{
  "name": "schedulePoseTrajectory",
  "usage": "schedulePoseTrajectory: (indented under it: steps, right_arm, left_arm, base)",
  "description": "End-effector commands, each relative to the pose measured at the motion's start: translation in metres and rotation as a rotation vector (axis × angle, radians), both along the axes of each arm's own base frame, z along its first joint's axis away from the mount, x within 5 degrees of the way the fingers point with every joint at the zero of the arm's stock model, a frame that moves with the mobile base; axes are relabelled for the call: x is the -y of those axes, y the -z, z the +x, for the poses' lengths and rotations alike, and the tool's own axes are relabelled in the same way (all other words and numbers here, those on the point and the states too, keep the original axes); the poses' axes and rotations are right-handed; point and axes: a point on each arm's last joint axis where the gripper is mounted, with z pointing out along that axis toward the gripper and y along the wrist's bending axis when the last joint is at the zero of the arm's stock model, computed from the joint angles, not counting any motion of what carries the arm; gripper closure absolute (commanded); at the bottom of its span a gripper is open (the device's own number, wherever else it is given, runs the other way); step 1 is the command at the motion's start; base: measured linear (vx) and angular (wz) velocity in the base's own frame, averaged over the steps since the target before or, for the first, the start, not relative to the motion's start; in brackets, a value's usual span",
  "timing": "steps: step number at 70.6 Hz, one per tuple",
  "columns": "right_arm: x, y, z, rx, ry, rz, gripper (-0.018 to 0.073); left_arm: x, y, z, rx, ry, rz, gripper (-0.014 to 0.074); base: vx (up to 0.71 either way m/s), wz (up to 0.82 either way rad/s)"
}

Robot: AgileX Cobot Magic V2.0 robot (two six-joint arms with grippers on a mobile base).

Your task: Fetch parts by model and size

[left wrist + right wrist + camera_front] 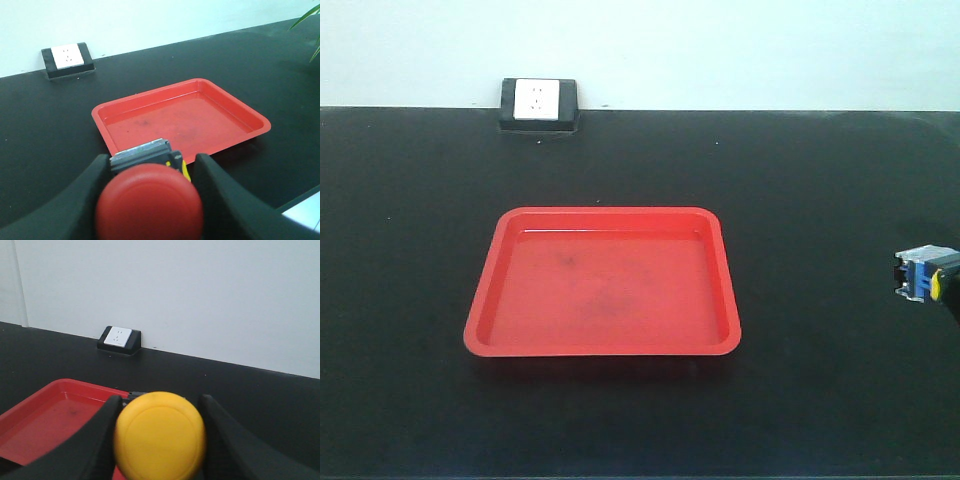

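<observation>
Left wrist view: left end effector clamped on the red switch, just short of the tray. Right end effector grips the yellow switch beside the tray. Both picked; neither in the tray yet, so drop-off probably remains.

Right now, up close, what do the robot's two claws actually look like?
The left claw and right claw look alike: two smooth, matte black fingers each, thick at the base and curving to narrower rounded tips. No cables or markings show in these views.
</observation>
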Motion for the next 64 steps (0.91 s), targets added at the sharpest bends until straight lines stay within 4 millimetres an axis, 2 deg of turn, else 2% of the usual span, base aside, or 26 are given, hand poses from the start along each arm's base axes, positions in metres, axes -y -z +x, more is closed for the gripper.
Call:
schedulePoseTrajectory:
  steps: [1,64]
  right_arm:
    - [0.0007,-0.0178,0.0000,0.105,0.007,0.032,0.0565]
    - [0.0001,-0.0167,0.0017,0.094,0.007,0.029,0.0565]
  left_arm:
    - [0.0018,-0.0136,0.0027,0.077,0.008,-0.040,0.0603]
    - [0.0019,-0.0136,0.0027,0.076,0.008,-0.040,0.0603]
  base:
    - [0.08,-0.06]
    - [0.02,-0.01]
